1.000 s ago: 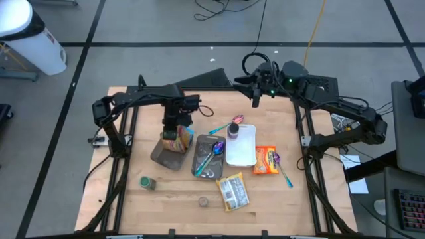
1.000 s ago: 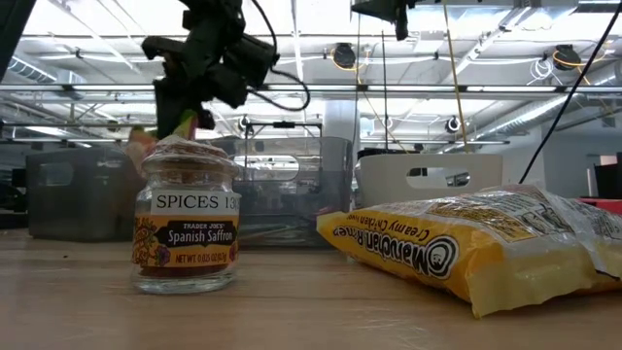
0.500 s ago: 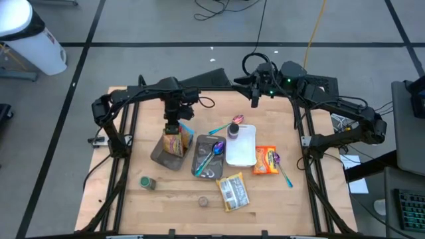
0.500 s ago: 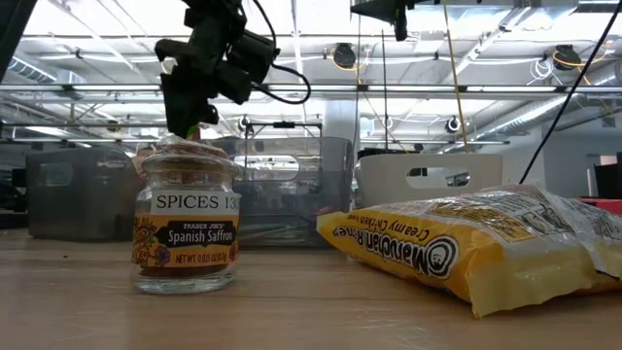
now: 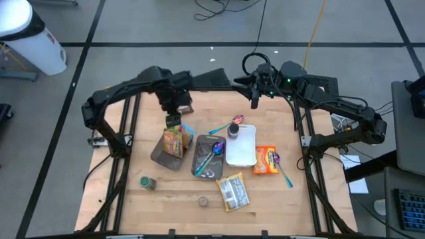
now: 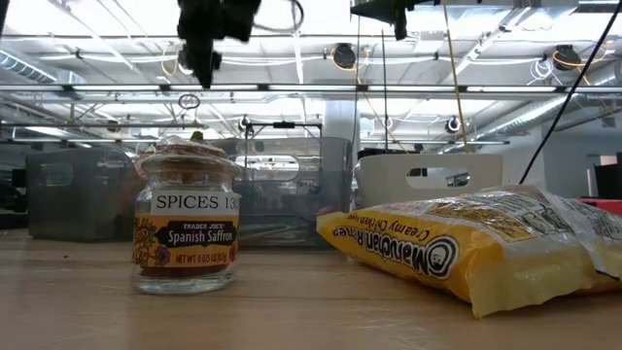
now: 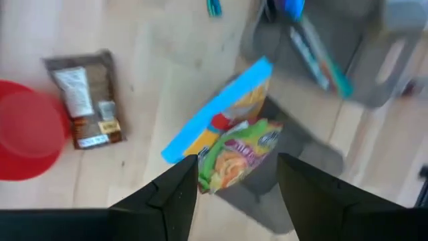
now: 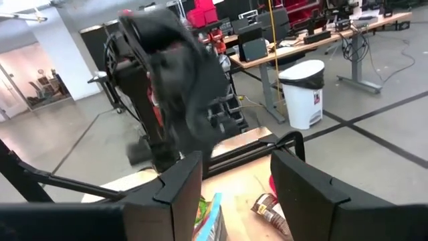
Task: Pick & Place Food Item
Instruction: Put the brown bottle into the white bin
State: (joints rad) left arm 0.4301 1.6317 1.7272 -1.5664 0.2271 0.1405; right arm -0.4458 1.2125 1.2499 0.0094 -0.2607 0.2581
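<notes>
**Inspector:** Left gripper (image 5: 174,119)?

**Assessor:** Jaws parted, empty, above the snack packet (image 5: 174,141), which sits in the grey tray (image 5: 159,157) left of centre. Release looks done.

**Inspector:** Right gripper (image 5: 254,101)?

**Assessor:** Waiting at the far edge, jaws apart, empty. Next, presumably: choose another item.

On the worktop (image 5: 133,199), the snack bag (image 5: 174,141) lies in a tray (image 5: 159,157) at nine o'clock of a second tray (image 5: 207,166) holding spoons (image 5: 214,151). A jar (image 5: 147,182) sits toward seven o'clock and a noodle packet (image 5: 233,192) toward five o'clock.
</notes>
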